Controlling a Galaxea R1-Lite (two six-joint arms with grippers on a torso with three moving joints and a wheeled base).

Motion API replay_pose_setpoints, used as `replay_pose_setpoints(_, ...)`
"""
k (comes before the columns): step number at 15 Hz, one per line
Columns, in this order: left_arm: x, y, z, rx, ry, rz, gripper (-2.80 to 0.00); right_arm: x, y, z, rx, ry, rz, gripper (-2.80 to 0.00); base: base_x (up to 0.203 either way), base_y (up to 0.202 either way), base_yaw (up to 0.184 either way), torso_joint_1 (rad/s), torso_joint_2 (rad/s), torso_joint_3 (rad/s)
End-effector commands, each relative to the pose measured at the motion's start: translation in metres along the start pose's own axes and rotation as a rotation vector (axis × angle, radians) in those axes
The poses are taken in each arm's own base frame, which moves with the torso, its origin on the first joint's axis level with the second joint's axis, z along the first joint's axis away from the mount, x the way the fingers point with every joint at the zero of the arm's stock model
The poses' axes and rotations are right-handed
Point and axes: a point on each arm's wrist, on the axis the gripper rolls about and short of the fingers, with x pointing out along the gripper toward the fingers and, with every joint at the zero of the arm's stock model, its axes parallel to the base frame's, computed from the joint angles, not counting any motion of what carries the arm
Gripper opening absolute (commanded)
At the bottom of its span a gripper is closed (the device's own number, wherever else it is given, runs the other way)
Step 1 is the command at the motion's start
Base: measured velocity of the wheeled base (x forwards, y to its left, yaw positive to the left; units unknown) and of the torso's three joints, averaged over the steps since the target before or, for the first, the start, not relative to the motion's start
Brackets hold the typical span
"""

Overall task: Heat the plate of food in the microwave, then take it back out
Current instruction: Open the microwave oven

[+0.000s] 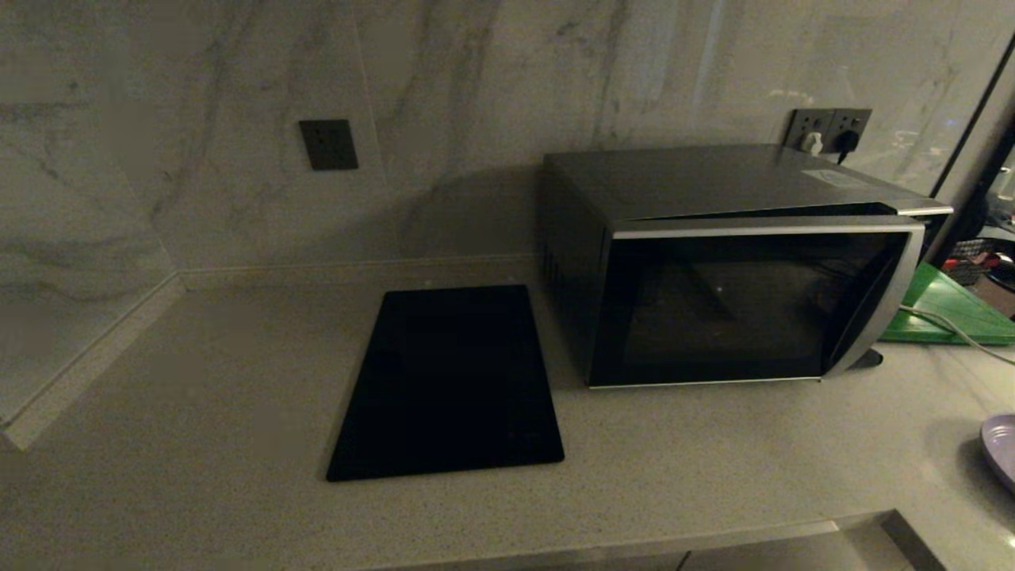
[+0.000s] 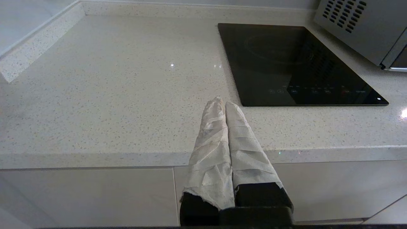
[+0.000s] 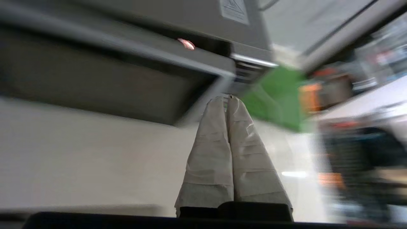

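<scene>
1. I read no brand on the silver-grey microwave with dark glass door [image 1: 737, 305], ajar on the speckled counter [image 1: 198, 412]
2. Black glass cooktop [image 1: 448, 381] beside it
3. Green board [image 1: 947, 305] behind
4. Lavender plate [image 1: 1001, 448] at my right edge
5. Right gripper [image 3: 226, 99] pinched empty near the door's corner; left gripper [image 2: 221, 102] likewise, parked

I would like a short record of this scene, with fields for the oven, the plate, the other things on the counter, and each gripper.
microwave: large silver-grey microwave on the counter, its dark glass door slightly ajar
plate: pale lavender plate at the counter's right edge, mostly out of frame; food not visible
cooktop: flat black glass cooktop left of the microwave
board: flat green board to the right of the microwave
left gripper: left gripper shut, at the counter's front edge, holding nothing
right gripper: right gripper shut, empty, near the door's right corner
</scene>
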Motion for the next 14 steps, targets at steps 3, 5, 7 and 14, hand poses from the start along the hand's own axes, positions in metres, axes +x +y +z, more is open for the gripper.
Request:
replay_pose_setpoints(3,0.0,0.0,0.0,0.0,0.001,0.001,-2.8,0.04,-0.025,0.025,0.483,-0.04,0.008,-2.8,0.0,0.0,0.0,0.0,0.0,0.0)
replay_pose_setpoints(5,0.0,0.0,0.0,0.0,0.001,0.001,-2.8,0.064,-0.027,0.029,0.646,-0.033,0.009,-2.8,0.0,0.0,0.0,0.0,0.0,0.0)
replay_pose_setpoints(7,0.0,0.0,0.0,0.0,0.001,0.001,-2.8,0.092,-0.023,0.023,0.675,0.021,0.005,-2.8,0.0,0.0,0.0,0.0,0.0,0.0)
replay_pose_setpoints(14,0.0,0.0,0.0,0.0,0.001,0.001,-2.8,0.157,-0.003,0.002,0.688,0.167,0.009,-2.8,0.0,0.0,0.0,0.0,0.0,0.0)
